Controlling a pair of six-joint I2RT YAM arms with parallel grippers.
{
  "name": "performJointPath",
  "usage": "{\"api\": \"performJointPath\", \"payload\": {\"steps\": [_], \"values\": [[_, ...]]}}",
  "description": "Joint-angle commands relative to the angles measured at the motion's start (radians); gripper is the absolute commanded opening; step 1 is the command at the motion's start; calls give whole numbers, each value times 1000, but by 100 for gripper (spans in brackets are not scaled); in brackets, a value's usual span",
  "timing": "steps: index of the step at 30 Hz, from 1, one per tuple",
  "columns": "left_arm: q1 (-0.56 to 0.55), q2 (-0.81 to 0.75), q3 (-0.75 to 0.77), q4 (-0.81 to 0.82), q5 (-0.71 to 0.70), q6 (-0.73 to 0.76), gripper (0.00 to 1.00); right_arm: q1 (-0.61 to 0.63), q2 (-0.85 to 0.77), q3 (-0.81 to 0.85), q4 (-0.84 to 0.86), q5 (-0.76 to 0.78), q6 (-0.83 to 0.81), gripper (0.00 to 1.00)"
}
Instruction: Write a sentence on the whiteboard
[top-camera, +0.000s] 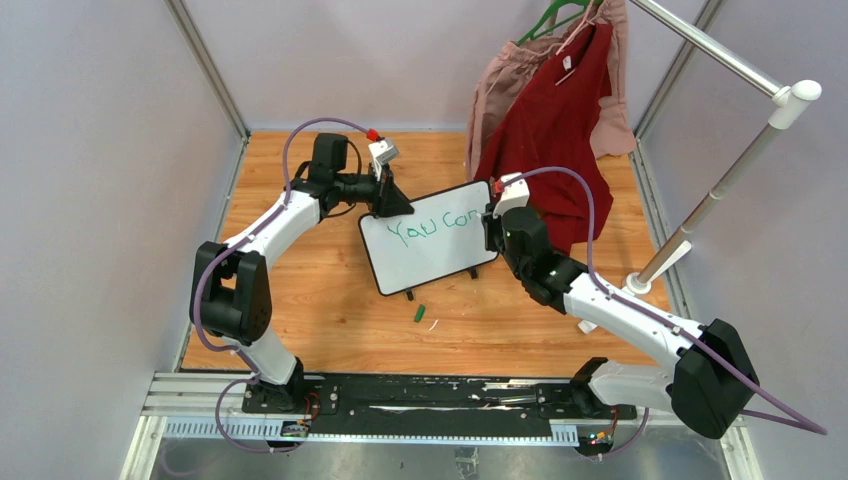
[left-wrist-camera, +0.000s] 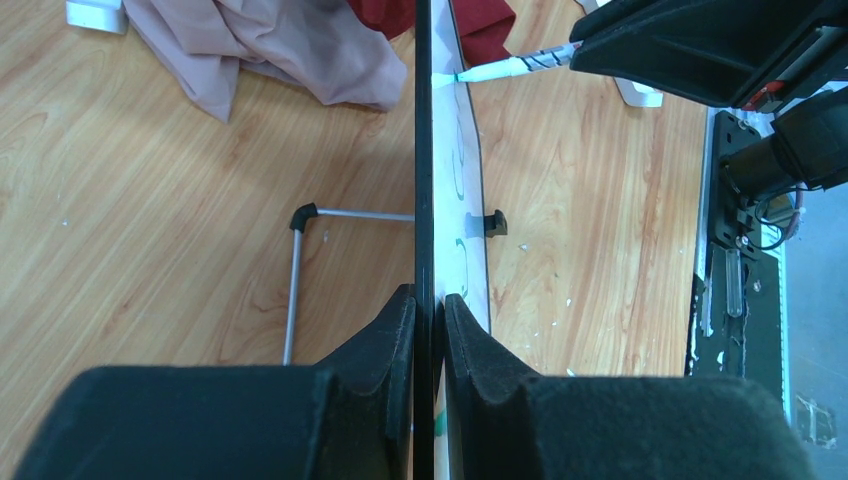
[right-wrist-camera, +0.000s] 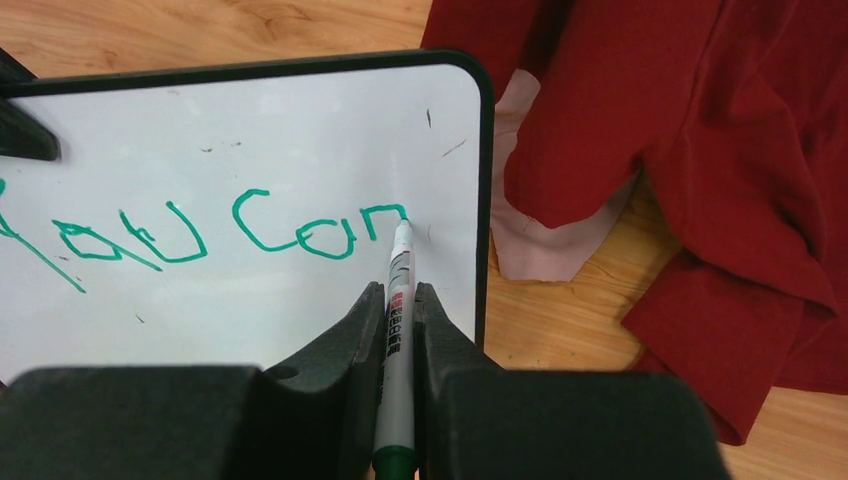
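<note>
The whiteboard (top-camera: 430, 262) stands tilted on the wooden floor, its black frame seen edge-on in the left wrist view (left-wrist-camera: 424, 150). My left gripper (top-camera: 386, 204) (left-wrist-camera: 428, 300) is shut on the board's top left edge. On the white face (right-wrist-camera: 250, 120) the sentence (right-wrist-camera: 200, 235) reads "You can" in green, in one line (top-camera: 435, 227). My right gripper (top-camera: 497, 228) (right-wrist-camera: 400, 290) is shut on a white marker (right-wrist-camera: 400, 262) with a green end. The marker's tip touches the board at the last stroke of the "n". The same marker (left-wrist-camera: 505, 68) shows at the board's far end.
A red garment (top-camera: 555, 120) and a pink one (top-camera: 495, 90) hang from a rack (top-camera: 720, 190) just right of the board; the red one drapes onto the floor (right-wrist-camera: 720, 180). A green marker cap (top-camera: 420, 313) lies in front of the board. A wire stand (left-wrist-camera: 295, 280) props the board from behind.
</note>
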Motion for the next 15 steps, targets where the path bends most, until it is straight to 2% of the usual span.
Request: {"api": "performJointPath", "payload": {"steps": [1,10,15], "values": [[-7,-22,-14,27,-18,30,0,-15,-29,-27,-21,-3,14,0],[-7,-22,-16,30,-19,27,0,-15,-41,-38,-45,-5,23,0],[-7,-21,-17,36,-22,21,0,-1,-104,-24,-68,-33,14,0]]}}
